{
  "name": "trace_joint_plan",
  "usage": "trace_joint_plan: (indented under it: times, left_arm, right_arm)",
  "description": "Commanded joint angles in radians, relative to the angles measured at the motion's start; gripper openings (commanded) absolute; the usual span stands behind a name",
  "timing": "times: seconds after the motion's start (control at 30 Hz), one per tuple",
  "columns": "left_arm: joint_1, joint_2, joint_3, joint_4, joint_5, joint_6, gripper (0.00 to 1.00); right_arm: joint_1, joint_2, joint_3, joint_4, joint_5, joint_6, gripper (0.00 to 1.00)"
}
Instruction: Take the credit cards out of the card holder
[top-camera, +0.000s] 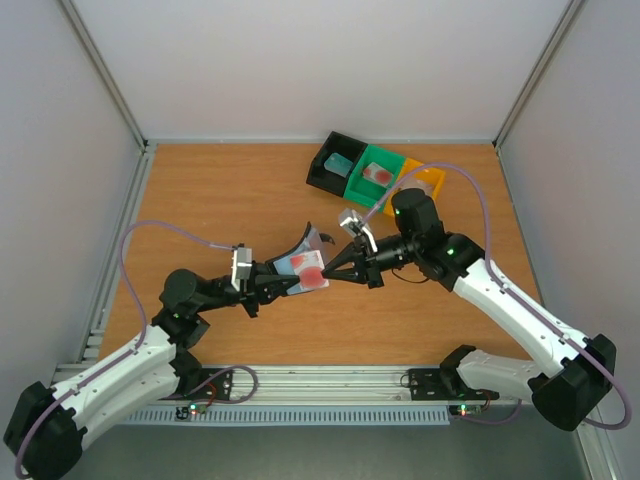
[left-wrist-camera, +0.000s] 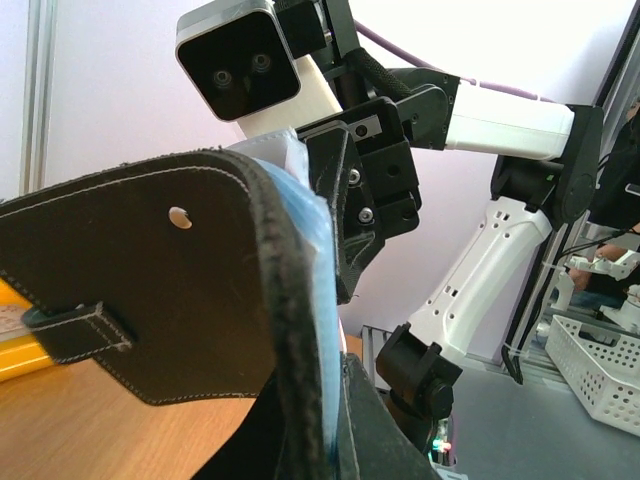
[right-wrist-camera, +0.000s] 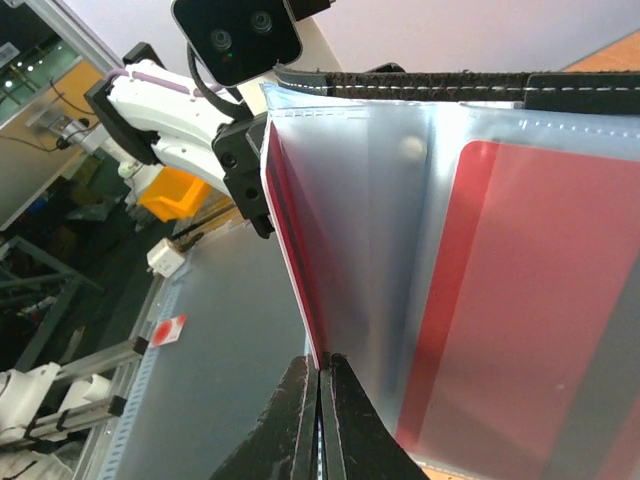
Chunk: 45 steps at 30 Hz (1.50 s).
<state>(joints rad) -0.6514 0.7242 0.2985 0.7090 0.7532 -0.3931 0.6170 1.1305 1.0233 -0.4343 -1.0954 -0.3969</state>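
Low and left of centre in the overhead view, the left arm reaches in. The left jaws are clamped tight on the card holder, which hangs open above the desk. On the left wrist view its black cover fills the left of the frame.

Just right of it, the right jaws are pressed fully together at the bottom centre of the right wrist view, their tips meeting the lower corner of a thin red-edged leaf. Whether they've caught a card or only the clear film, I can't tell. A red card sits in the frosted pocket at right.

To do this well, the bite must be on plastic, not film. The pull should run straight along the pocket, with no twist, while the left side holds firm.

At upper right, a teal card lies in the black tray and a reddish card in the green tray, with an orange tray beside them.

No brand or writing is readable anywhere.
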Motion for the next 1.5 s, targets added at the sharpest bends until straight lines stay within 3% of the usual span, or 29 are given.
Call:
trace_joint_plan:
  times: [0.0, 0.6, 0.7, 0.9, 1.07, 1.17, 1.47]
  left_arm:
    - [-0.002, -0.015, -0.002, 0.090, 0.001, 0.019, 0.00]
    - [-0.002, -0.035, -0.018, 0.073, -0.012, 0.017, 0.00]
    - [-0.002, -0.042, -0.018, 0.058, -0.019, 0.023, 0.00]
    - [0.019, -0.064, -0.029, -0.158, -0.224, -0.058, 0.00]
    - [0.057, 0.034, 0.006, -0.275, -0.294, -0.111, 0.00]
    - [0.058, 0.110, 0.020, -0.314, -0.273, -0.161, 0.00]
    - [-0.027, 0.544, 0.233, -0.115, -0.183, -0.252, 0.00]
  right_arm:
    - [-0.002, -0.029, -0.002, 0.035, -0.005, 0.001, 0.01]
    - [-0.039, -0.049, 0.090, -0.163, 0.046, -0.143, 0.01]
    - [-0.045, -0.059, 0.142, -0.288, 0.117, -0.211, 0.01]
    - [-0.129, -0.082, 0.247, -0.480, 0.257, -0.265, 0.01]
    - [-0.141, -0.073, 0.265, -0.515, 0.380, -0.253, 0.01]
    - [-0.142, -0.076, 0.260, -0.518, 0.373, -0.243, 0.01]
    - [-0.146, -0.062, 0.214, -0.500, 0.333, -0.260, 0.01]
